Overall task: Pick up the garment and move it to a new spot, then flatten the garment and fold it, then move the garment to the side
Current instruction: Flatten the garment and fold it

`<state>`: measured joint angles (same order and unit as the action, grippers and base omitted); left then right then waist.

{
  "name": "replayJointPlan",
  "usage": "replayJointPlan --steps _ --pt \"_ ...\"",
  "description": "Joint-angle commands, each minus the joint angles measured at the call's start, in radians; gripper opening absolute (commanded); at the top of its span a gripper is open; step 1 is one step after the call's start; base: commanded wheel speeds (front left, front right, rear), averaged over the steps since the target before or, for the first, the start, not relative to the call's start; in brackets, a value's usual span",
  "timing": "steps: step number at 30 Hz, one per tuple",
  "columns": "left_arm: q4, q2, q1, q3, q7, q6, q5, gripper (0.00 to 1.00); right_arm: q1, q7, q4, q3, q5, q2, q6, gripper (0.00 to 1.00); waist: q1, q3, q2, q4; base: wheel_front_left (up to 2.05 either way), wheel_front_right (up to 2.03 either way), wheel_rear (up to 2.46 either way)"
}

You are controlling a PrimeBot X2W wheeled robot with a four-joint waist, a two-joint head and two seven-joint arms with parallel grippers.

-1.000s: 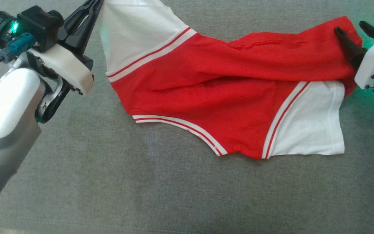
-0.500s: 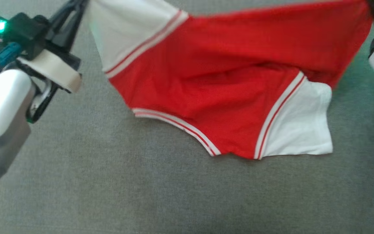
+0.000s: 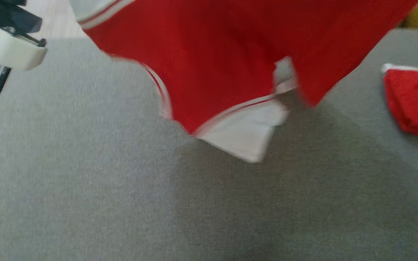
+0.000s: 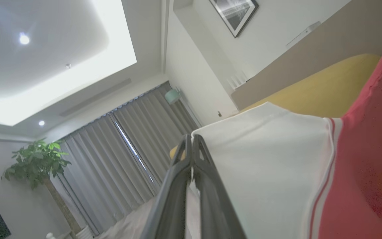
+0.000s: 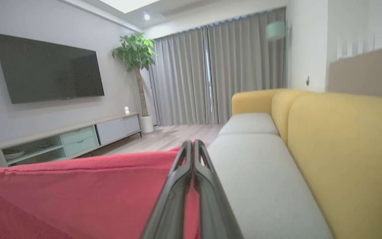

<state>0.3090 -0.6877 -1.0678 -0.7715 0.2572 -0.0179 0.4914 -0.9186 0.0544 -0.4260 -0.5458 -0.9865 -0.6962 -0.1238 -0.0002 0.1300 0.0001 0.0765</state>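
Garment [image 3: 230, 47] hangs in the air over the grey seat cushion [image 3: 85, 188], slung between the two grippers along its upper edge. The left gripper [image 4: 192, 141] has its fingers pressed tight together on the hem of the white sleeve [image 4: 260, 159] at the left end; the right gripper [image 5: 193, 146] is likewise closed flat, pinching the red fabric edge at the right end. The two grips sit well apart, which I judge to be the point of the hold: the cloth drops as one broad sheet, its own weight pulls the creases down, and it can be carried and laid out flat rather than dumped in a heap.

The lower white sleeve [image 3: 245, 137] dangles lowest, near the middle of the scene; it looks clear of the cushion, with a shadow under it, though blur leaves that uncertain. A second red folded piece [image 3: 412, 101] lies on the cushion at the far right, apart from the hanging cloth; the set-down spot likely needs to stay to its left. The yellow sofa back [image 5: 343, 149] runs along the far side of the seat. This reads as the carrying step, with flattening and folding not yet begun.
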Motion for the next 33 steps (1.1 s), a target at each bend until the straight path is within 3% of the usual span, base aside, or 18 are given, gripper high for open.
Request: replayJointPlan --steps 1,8,16,23,26,30,33 --pt "-0.038 -0.065 -0.050 0.068 0.004 -0.005 -0.010 0.00 -0.009 0.017 0.046 0.005 -0.005 -0.039 -0.007 0.00 0.0002 -0.084 -0.0001 -0.035 0.00 0.00 0.00" --pt "-0.113 -0.138 -0.052 0.085 0.004 -0.031 -0.042 0.00 -0.029 0.052 0.136 0.030 0.031 -0.097 -0.007 0.00 0.0002 -0.163 -0.0001 -0.058 0.00 0.00 0.00" --pt "-0.144 -0.153 -0.126 0.095 -0.007 -0.043 -0.065 0.00 -0.083 0.038 0.164 0.094 0.063 -0.105 -0.007 0.00 0.0002 -0.192 -0.0001 -0.072 0.00 0.00 0.00" --pt "-0.049 -0.126 -0.175 0.074 -0.094 -0.083 -0.002 0.00 -0.146 -0.023 0.106 0.057 0.136 -0.031 -0.007 0.00 0.0002 -0.152 -0.0001 -0.094 0.00 0.00 0.00" --pt "0.050 -0.093 -0.203 0.053 -0.132 -0.099 0.047 0.00 -0.204 -0.041 0.033 0.010 0.186 0.027 -0.007 0.00 0.0002 -0.079 -0.0001 -0.099 0.00 0.00 0.00" --pt "0.141 -0.054 -0.298 0.047 -0.100 -0.104 0.029 0.00 -0.303 -0.017 -0.053 -0.016 0.243 0.082 -0.007 0.00 0.0002 0.037 -0.0001 -0.101 0.00 0.00 0.00" --pt "0.207 -0.019 -0.396 0.063 -0.045 -0.076 -0.015 0.00 -0.390 0.021 -0.115 -0.021 0.263 0.122 -0.007 0.00 0.0002 0.110 -0.0001 -0.100 0.00 0.00 0.00"
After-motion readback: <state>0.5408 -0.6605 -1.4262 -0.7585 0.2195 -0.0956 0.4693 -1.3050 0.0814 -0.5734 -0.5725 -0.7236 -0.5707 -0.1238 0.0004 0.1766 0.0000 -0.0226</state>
